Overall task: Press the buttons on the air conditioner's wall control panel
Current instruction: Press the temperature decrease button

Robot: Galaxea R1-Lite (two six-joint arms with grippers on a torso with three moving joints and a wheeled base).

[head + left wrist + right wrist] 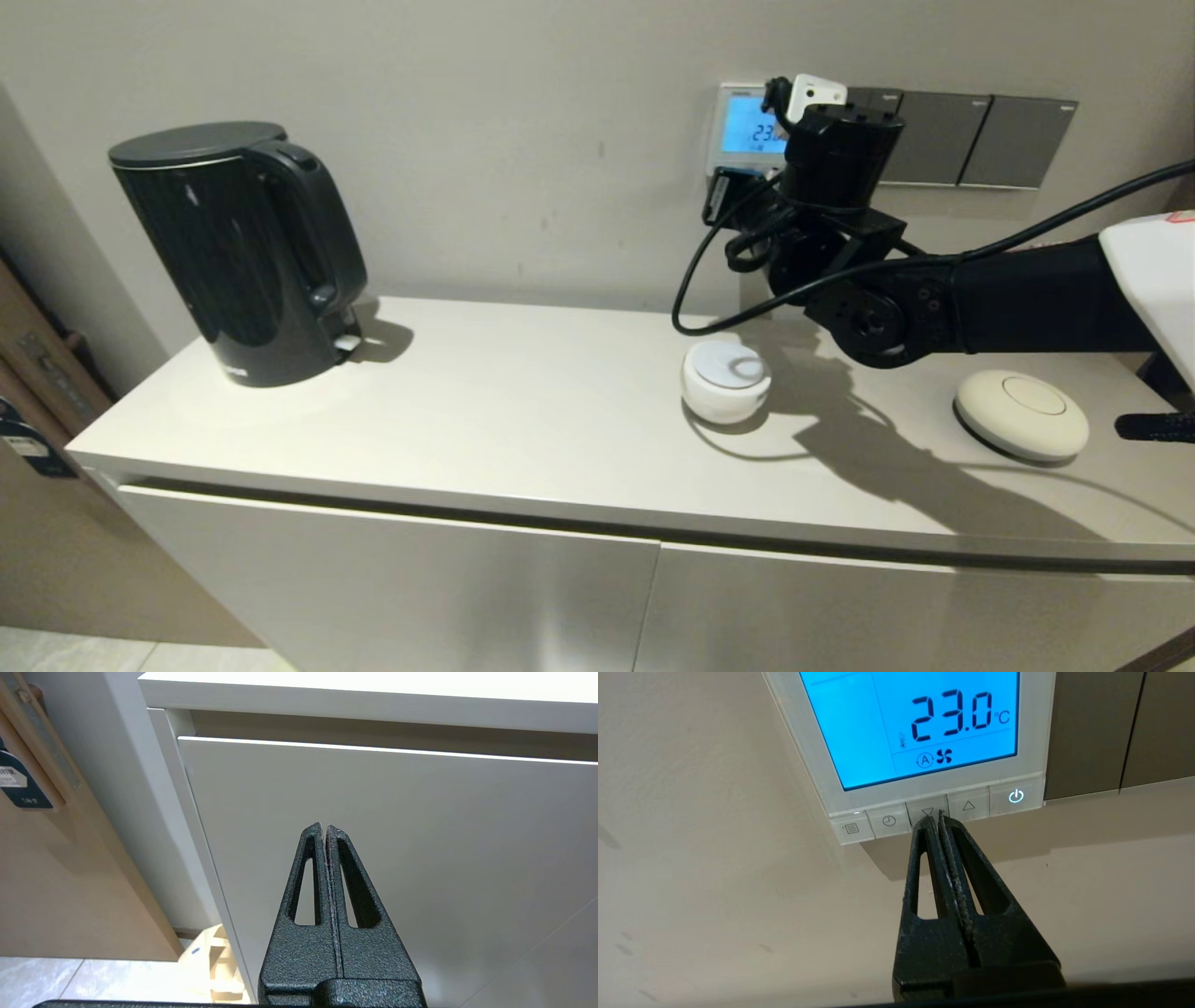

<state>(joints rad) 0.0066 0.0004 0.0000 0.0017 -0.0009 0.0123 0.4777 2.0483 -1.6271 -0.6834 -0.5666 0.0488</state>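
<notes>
Right gripper [934, 817] is up at the wall, jaws pressed together, tips on the down-arrow key in the middle of the buttons [969, 805] row. That row runs along the lower edge of the air conditioner's wall control panel [1036, 742], mounted on the wall above the back of the cabinet top [523, 411]. Screen glows blue, reads 23.0 °C with a fan icon under it. Power key at one end of the row is lit.

Dark grey switch plates [971, 138] sit just beside the panel, touching its edge. From the head view the right arm's wrist and its black cable [695, 271] cover most of the panel.

Containers: black kettle [238, 252] stands upright at the left end of the cabinet top, lid closed, contents not visible. Small round white device [726, 380] sits below the panel; flat cream disc [1021, 414] farther right, well apart.

Left gripper [325, 830] is parked low in front of the cabinet door [420, 858], jaws together, holding nothing.
</notes>
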